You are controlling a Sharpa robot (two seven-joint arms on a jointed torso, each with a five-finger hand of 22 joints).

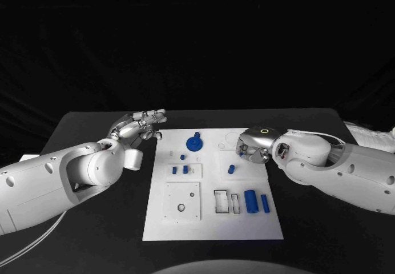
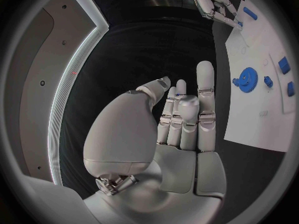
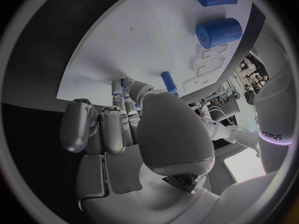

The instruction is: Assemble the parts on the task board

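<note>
The white task board lies in the middle of the black table. On it I see a blue gear, two small blue blocks, a short blue peg, a thick blue cylinder and a thinner peg. My left hand hovers off the board's far left corner, fingers straight and holding nothing. My right hand is over the board's far right part, fingers curled down toward it. Something blue shows at its fingertips; I cannot tell if it is a held part.
Rectangular slots are cut in the board beside the thick cylinder, and a square plate with holes sits at its near left. Bare black table surrounds the board. In the left wrist view the gear and board lie beside the hand.
</note>
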